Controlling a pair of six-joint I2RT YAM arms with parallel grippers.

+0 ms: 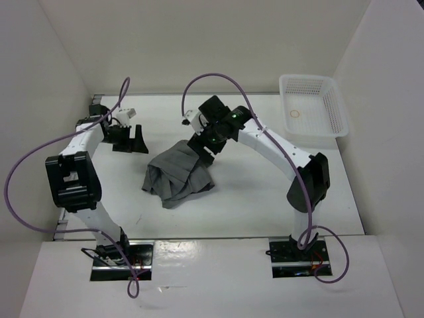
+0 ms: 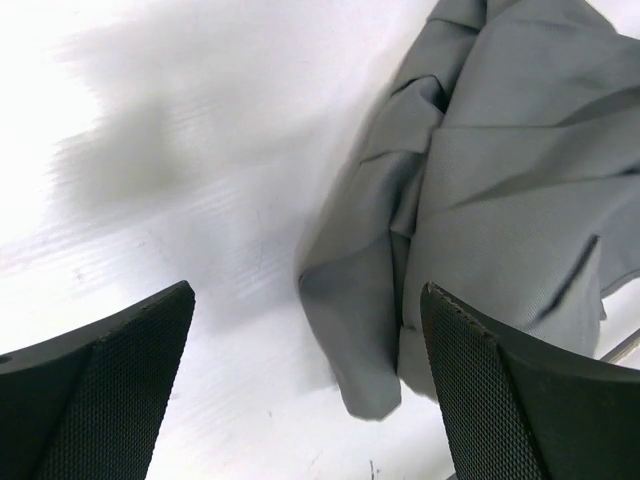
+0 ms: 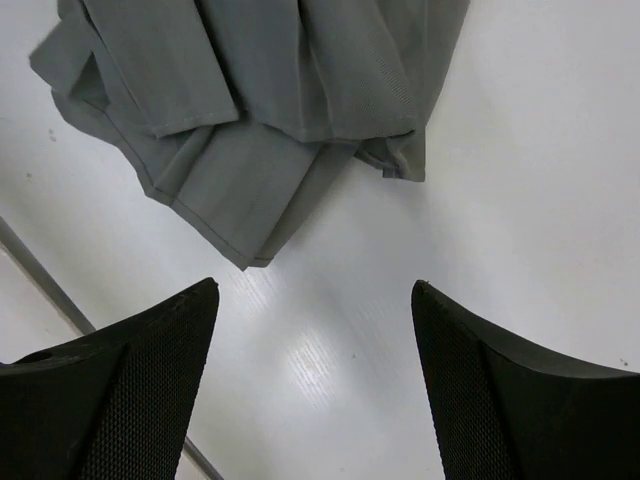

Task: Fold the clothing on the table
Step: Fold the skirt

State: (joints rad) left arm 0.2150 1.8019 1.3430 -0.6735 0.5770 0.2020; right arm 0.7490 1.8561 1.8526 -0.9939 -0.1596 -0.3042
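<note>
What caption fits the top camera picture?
Open left gripper and open right gripper by crumpled grey clothing on the table.

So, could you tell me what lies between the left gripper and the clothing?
Only a short stretch of bare table, seen in the top view; the open left gripper is close beside the clothing.

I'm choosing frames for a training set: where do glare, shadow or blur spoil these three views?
Top external: even light, sharp, faint shadow beside the pleated mid-grey fabric garment. Left wrist: the flat white table blows out at upper left, with a soft dark shadow beside it. Right wrist: garment crisp, mild sheen on the table between the black textured fingers.
</note>
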